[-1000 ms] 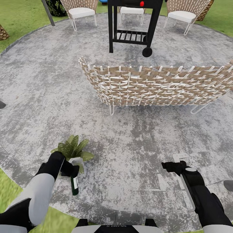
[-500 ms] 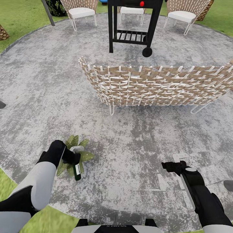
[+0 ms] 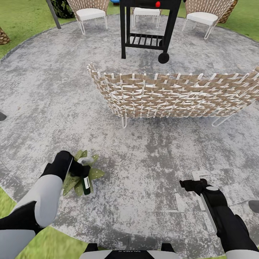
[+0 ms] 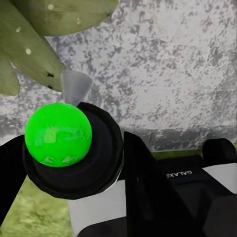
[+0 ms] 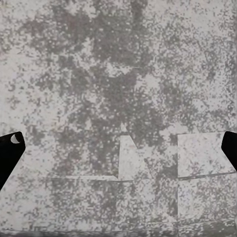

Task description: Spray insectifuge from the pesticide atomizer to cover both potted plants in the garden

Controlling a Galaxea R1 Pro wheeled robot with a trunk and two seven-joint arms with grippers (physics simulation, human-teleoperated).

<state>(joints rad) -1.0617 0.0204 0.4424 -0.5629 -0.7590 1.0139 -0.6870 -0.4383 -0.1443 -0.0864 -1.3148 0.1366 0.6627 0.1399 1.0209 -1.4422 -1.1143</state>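
From the head view, the left gripper [image 3: 80,171] is clamped on the pesticide atomizer [image 3: 86,183], which hangs over the potted plant [image 3: 80,172] at the near-left edge of the stone patio [image 3: 151,158]; held this close, the bottle could knock the leaves. In the left wrist view the atomizer's black top fills the foreground beside speckled leaves, though where the nozzle points is hard to tell, so spray may miss. The right wrist view shows the right gripper's fingertips [image 5: 10,153] wide apart, empty, over bare stone.

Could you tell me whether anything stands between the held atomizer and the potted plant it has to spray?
Nothing visible does. The left gripper holds the pesticide atomizer right over the potted plant, its leaves directly beside the bottle.
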